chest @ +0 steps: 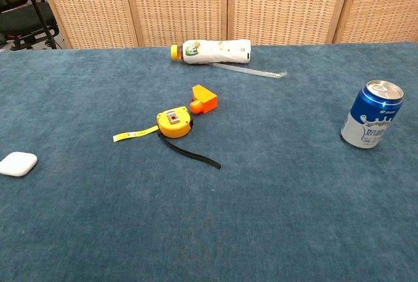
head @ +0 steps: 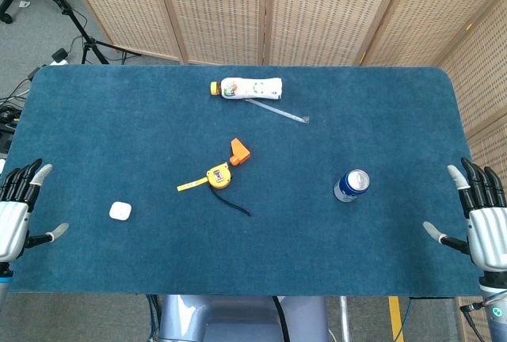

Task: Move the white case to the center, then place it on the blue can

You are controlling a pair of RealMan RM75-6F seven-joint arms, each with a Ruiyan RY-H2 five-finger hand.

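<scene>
A small white case (head: 120,211) lies flat on the blue table cloth near the front left; the chest view shows the case (chest: 17,164) at its left edge. A blue and white can (head: 351,185) stands upright to the right of centre, its silver top up, also seen as the can (chest: 371,115) in the chest view. My left hand (head: 17,211) hovers at the table's left edge, fingers spread, holding nothing, a short way left of the case. My right hand (head: 482,218) is at the right edge, fingers spread and empty. Neither hand shows in the chest view.
A yellow tape measure (head: 218,176) with its tape pulled out and a black strap lies near the centre, beside an orange block (head: 239,151). A white bottle with a yellow cap (head: 246,88) lies on its side at the back, next to a clear ruler (head: 277,111).
</scene>
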